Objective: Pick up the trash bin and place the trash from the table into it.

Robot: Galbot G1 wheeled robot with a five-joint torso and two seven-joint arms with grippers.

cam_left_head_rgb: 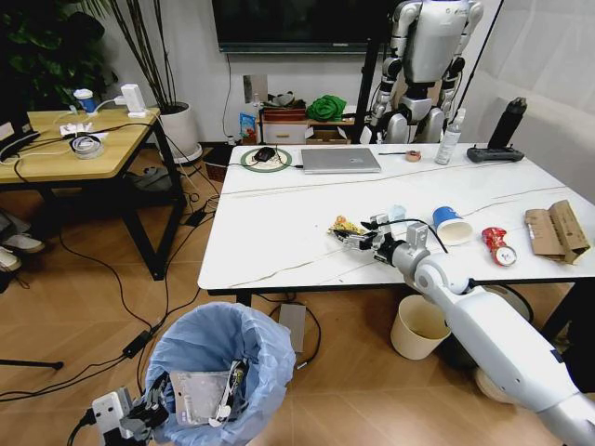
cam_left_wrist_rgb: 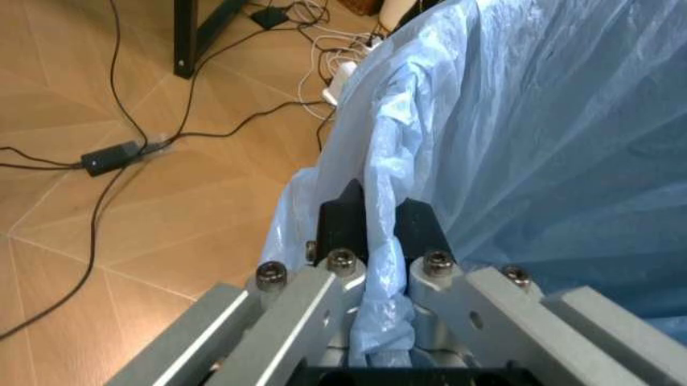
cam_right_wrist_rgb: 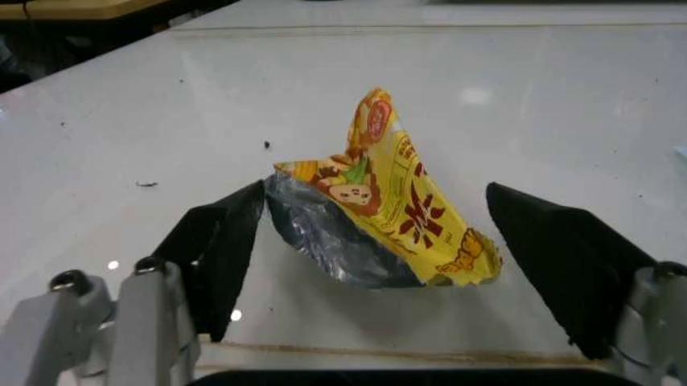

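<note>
1. Trash bin (cam_left_head_rgb: 221, 367), lined with a crinkled light-blue bag, is seen at the lower left of the head view, above the wooden floor and in front of the table; a clear plastic pack (cam_left_head_rgb: 197, 397) lies inside it.
2. At the bin's left rim, the left gripper (cam_left_wrist_rgb: 371, 233) is closed, its black fingers pinching a fold of the blue bag at the rim, as seen at the centre of the left wrist view.
3. Farther in, at the centre right of the head view, the right gripper (cam_right_wrist_rgb: 371, 245) is reached over the near edge of the table (cam_left_head_rgb: 279, 223). Its fingers are spread wide on either side of a yellow snack wrapper (cam_right_wrist_rgb: 392, 213), which lies on the white top between them, ungripped.
4. Just beyond, a pale-blue tissue (cam_left_head_rgb: 397, 213) is seen; to the right stand a blue-and-white paper cup (cam_left_head_rgb: 452, 226), a crushed red can (cam_left_head_rgb: 499, 246) and torn brown cardboard (cam_left_head_rgb: 556, 230).
5. Toward the far edge, a grey laptop (cam_left_head_rgb: 340, 160) and a spray bottle (cam_left_head_rgb: 450, 137) are placed.
</note>
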